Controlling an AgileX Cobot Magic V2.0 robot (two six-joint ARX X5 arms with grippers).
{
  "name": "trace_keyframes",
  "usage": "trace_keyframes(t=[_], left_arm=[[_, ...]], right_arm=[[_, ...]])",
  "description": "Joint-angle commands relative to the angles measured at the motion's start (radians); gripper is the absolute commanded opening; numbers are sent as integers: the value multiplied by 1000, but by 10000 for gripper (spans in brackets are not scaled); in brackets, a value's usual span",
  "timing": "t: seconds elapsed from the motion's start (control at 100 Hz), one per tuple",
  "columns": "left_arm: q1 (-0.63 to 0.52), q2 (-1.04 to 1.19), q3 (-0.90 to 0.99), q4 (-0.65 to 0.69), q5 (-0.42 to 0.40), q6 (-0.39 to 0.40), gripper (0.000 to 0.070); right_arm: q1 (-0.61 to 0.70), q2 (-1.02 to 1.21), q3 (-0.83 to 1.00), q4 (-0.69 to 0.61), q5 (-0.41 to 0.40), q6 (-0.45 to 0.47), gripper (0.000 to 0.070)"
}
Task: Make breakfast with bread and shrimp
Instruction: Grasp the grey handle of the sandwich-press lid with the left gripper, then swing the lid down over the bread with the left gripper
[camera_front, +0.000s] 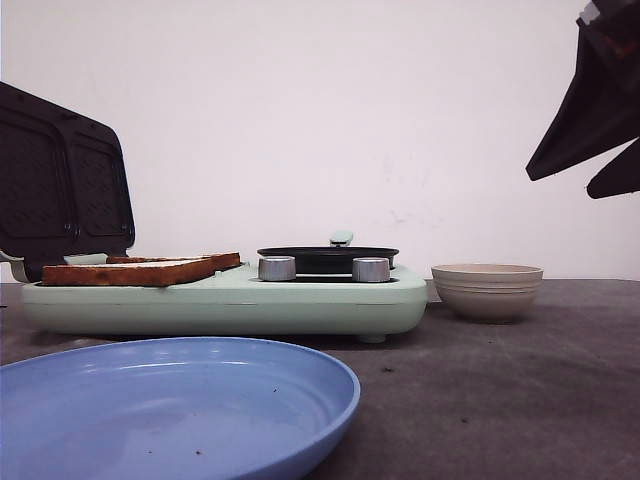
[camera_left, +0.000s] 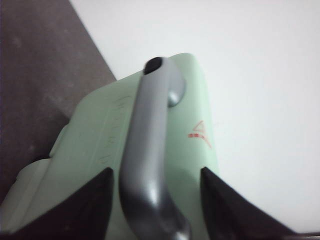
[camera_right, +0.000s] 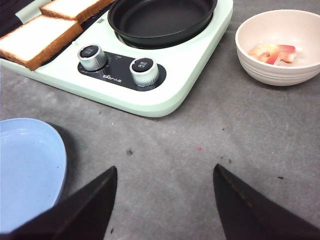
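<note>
Two slices of bread (camera_front: 140, 270) lie side by side on the left plate of the mint-green breakfast maker (camera_front: 230, 300); the right wrist view shows one slice (camera_right: 37, 37) and the other (camera_right: 75, 7). The orange-pink shrimp (camera_right: 274, 52) sits in a beige bowl (camera_right: 270, 75) to the right of the maker. My left gripper (camera_left: 156, 170) is open, its fingers straddling the grey handle (camera_left: 147, 140) of the raised lid (camera_front: 60, 185) without touching it. My right gripper (camera_right: 165, 167) hangs open and empty over the bare table in front of the maker, and it also shows high up in the front view (camera_front: 558, 186).
A black frying pan (camera_right: 160, 20) sits on the maker's right side behind two silver knobs (camera_right: 91, 56) (camera_right: 144, 70). A blue plate (camera_front: 180, 400) lies at the table's front left. The beige bowl (camera_front: 487, 292) stands just right of the maker.
</note>
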Motion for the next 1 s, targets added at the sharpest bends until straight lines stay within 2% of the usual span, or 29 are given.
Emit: trace_keyframes(t=[0.0,0.1,0.18,0.25,0.55,0.69,0.99], left_arm=[[5,13,19,3,-3,-6,172],[5,13,19,1,-3,-5,103],[5,13,19,0,-3,-5,87],[4,13,19,1,-3,0,0],[-31,13,19,-12,-6,58,3],[-72,13,19,-58,-15,130,3],[-177,13,19,-204,-97,296,3]], right_arm=[[5,4,-1,10,1,22,369],[5,4,-1,10,1,25,369],[5,4,-1,10,1,25,369],[5,4,-1,10,1,25,369],[5,4,-1,10,1,28,369],[5,4,-1,10,0,28,369],[5,4,-1,10,0,29,369]])
